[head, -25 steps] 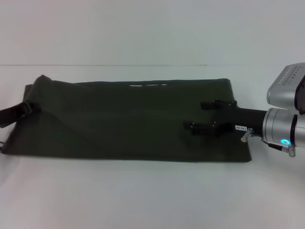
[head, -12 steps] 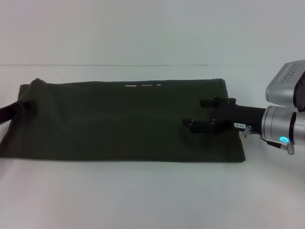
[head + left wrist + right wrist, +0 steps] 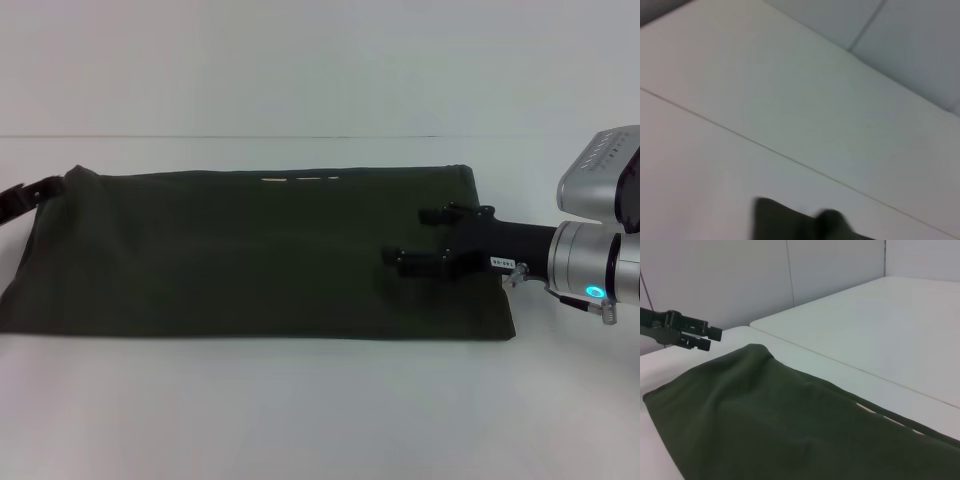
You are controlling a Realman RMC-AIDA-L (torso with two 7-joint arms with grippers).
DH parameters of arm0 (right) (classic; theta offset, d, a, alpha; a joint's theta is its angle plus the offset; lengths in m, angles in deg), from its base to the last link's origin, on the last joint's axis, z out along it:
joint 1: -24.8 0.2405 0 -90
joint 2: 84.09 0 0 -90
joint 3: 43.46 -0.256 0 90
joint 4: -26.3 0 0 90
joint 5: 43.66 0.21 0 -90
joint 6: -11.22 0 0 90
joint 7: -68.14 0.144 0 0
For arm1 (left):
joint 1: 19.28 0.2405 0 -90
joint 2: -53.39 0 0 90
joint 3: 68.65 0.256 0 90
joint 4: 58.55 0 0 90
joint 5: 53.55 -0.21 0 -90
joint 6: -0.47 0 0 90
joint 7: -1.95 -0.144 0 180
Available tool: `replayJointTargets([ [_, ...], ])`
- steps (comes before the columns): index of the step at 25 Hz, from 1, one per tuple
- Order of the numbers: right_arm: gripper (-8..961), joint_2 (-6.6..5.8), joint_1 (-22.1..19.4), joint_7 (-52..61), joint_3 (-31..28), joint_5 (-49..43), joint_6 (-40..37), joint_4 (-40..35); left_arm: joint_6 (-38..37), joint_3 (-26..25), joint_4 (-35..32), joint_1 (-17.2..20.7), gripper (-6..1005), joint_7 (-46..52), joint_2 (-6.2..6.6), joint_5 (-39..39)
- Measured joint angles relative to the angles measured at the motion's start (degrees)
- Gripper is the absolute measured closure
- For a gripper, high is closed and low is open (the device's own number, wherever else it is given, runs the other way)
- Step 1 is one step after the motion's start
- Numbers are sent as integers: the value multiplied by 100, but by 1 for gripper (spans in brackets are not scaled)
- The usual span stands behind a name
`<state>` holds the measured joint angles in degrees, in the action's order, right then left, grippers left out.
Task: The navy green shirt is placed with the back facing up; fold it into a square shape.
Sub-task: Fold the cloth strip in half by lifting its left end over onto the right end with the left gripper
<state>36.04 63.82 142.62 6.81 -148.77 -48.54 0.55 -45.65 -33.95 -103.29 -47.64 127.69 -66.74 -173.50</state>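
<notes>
The navy green shirt (image 3: 250,255) lies folded into a long flat band across the white table, plain side up. A sliver of cream lettering (image 3: 300,180) shows at its far edge. My right gripper (image 3: 412,238) is low over the shirt's right part, open, with nothing between its fingers. My left gripper (image 3: 35,188) sits at the far left, just off the shirt's far-left corner and apart from the cloth. In the right wrist view the left gripper (image 3: 710,338) is open and holds nothing, beyond the shirt (image 3: 790,425).
The white table (image 3: 320,420) runs on past the shirt towards me and behind it. A seam line (image 3: 300,137) crosses the table behind the shirt. Grey wall panels (image 3: 740,275) stand beyond the table's far end.
The left gripper let go of the shirt's left corner and drew back to the far left. The shirt's left end is still rumpled. The right gripper barely moved.
</notes>
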Motion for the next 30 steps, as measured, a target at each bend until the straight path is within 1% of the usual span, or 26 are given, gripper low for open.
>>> replayJointTargets([
  [3,29,1,4,35,0,1,1,0,-646,3,65,-29,242,0,81,126],
  [4,29,1,5,38,0,1,0,0,-731,7,122,-52,221,0,97,136],
  [6,29,1,6,39,0,1,0,0,-830,16,309,-126,221,-12,139,138],
  [11,29,1,8,45,0,-5,3,0,-473,52,695,-229,221,-127,195,108],
  [18,29,1,9,49,0,-9,22,0,162,65,948,-239,222,-210,200,47],
  [23,29,1,22,49,0,-8,51,0,280,65,1089,-260,222,-316,205,42],
  [30,28,1,48,49,0,-9,53,0,313,63,1107,-285,222,-348,197,41],
])
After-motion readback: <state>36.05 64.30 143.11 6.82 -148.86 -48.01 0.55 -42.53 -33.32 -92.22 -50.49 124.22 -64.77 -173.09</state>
